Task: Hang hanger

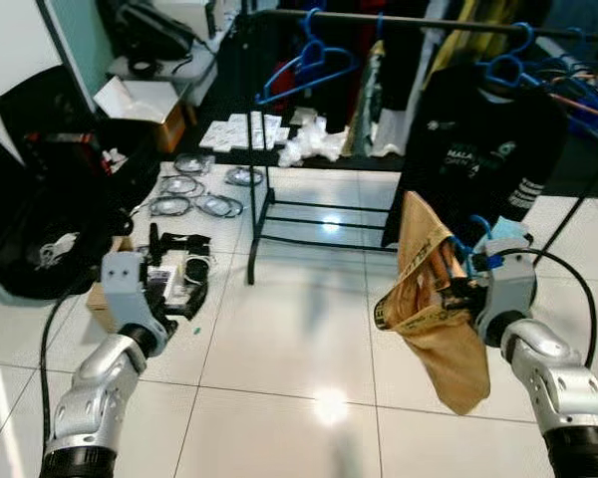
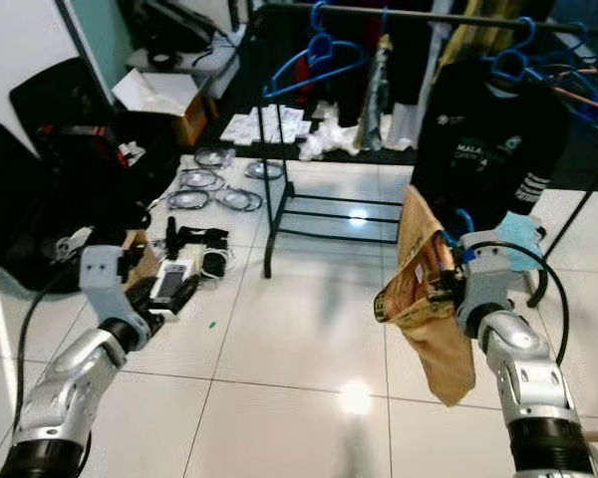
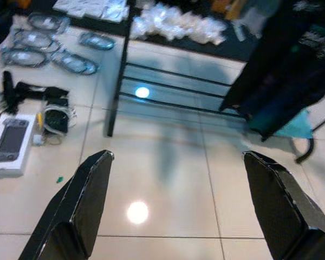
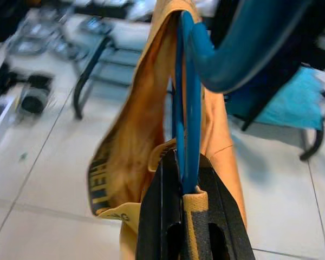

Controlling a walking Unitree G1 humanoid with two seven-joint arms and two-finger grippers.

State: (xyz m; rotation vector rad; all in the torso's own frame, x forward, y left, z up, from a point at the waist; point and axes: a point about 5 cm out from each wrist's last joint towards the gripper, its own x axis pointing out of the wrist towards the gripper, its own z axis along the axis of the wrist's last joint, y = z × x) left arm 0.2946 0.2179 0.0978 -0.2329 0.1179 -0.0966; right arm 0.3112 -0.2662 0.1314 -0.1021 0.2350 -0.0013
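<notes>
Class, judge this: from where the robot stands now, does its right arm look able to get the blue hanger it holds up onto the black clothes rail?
Probably not yet. The right gripper, shut on the blue hanger with its tan garment, sits well below and short of the black rail.

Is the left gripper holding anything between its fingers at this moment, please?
No, the left gripper is open, and between its spread black fingers lies bare tiled floor.
</notes>
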